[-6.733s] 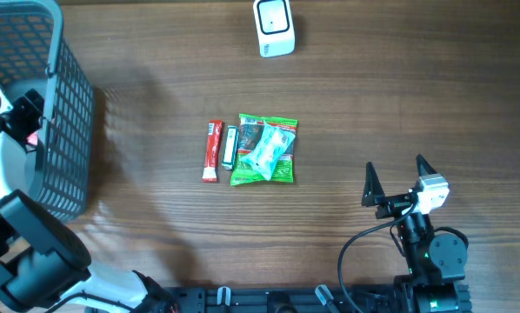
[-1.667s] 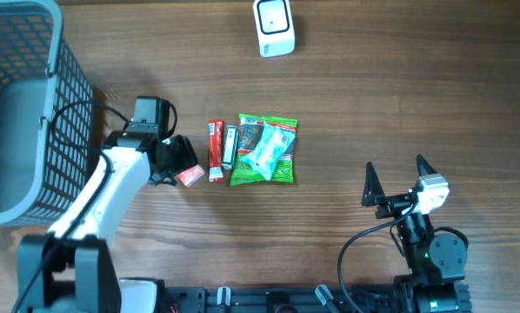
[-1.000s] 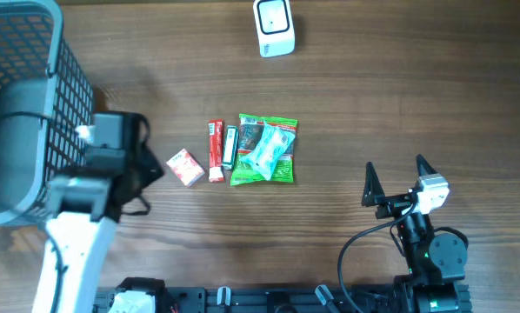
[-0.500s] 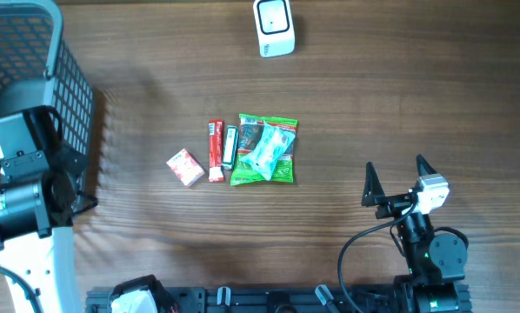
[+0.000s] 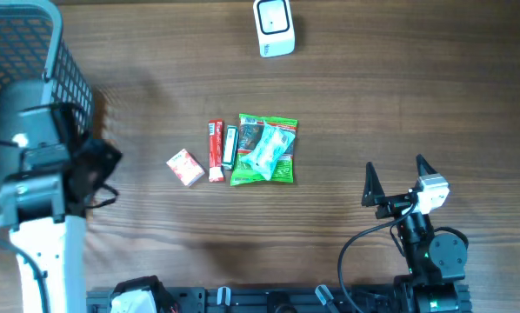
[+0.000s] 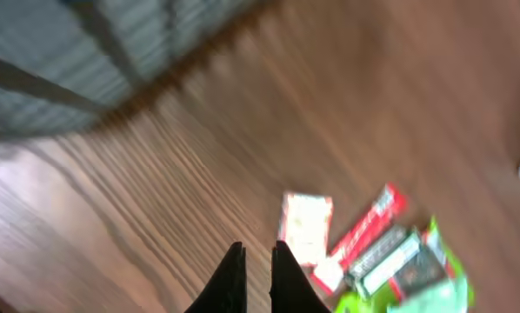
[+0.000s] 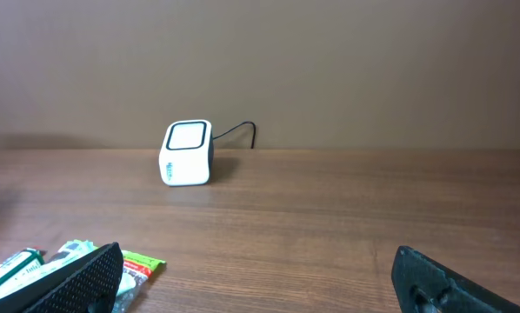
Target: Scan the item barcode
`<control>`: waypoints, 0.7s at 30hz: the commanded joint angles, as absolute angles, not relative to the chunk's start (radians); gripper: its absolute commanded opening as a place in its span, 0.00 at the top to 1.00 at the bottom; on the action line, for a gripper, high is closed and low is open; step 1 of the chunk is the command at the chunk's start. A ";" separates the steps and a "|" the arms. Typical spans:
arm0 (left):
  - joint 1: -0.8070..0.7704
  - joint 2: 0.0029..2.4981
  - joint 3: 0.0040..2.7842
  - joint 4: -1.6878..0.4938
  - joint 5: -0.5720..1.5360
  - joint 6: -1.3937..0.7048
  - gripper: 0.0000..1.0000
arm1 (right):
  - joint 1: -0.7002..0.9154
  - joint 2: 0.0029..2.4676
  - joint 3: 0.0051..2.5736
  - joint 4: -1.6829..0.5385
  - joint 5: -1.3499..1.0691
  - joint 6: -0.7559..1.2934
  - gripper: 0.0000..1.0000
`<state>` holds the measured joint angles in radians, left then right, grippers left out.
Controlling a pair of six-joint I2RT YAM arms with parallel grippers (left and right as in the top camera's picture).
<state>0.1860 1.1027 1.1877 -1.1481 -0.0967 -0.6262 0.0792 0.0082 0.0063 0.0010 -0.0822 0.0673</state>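
My left tool (image 6: 258, 254), closed and empty, hangs at the overhead frame's left by the basket (image 5: 69, 96). The packet (image 5: 185, 167) lies on the table (image 5: 373, 96) left of center, beside a red stick (image 5: 213, 149). My right tool (image 5: 396, 174), lower right, gapes wide, empty.

Matt wood-grain table (image 5: 399, 104), glossy green packet (image 5: 284, 126), plastic mesh basket (image 5: 69, 52)

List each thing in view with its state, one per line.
Left pincer: shut, empty.
Right pincer: open, empty.
Red-and-white packet: flat on the table, nothing touching it.
Red stick: flat, beside the dark stick.
Green pouch: flat, pale wrapper on top.
Scanner: upright, untouched.
Basket: upright.
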 commanded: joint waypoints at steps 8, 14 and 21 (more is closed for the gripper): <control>-0.167 1.308 0.860 -0.854 -0.064 -0.768 0.48 | 0.084 0.004 0.006 0.004 -0.094 0.078 0.00; -0.176 1.486 0.860 -0.725 -0.098 -0.875 0.53 | 0.084 0.004 0.006 0.004 -0.094 0.079 0.00; -0.163 1.541 0.860 -0.672 -0.044 -0.804 0.62 | 0.084 0.004 0.006 0.004 -0.094 0.078 0.00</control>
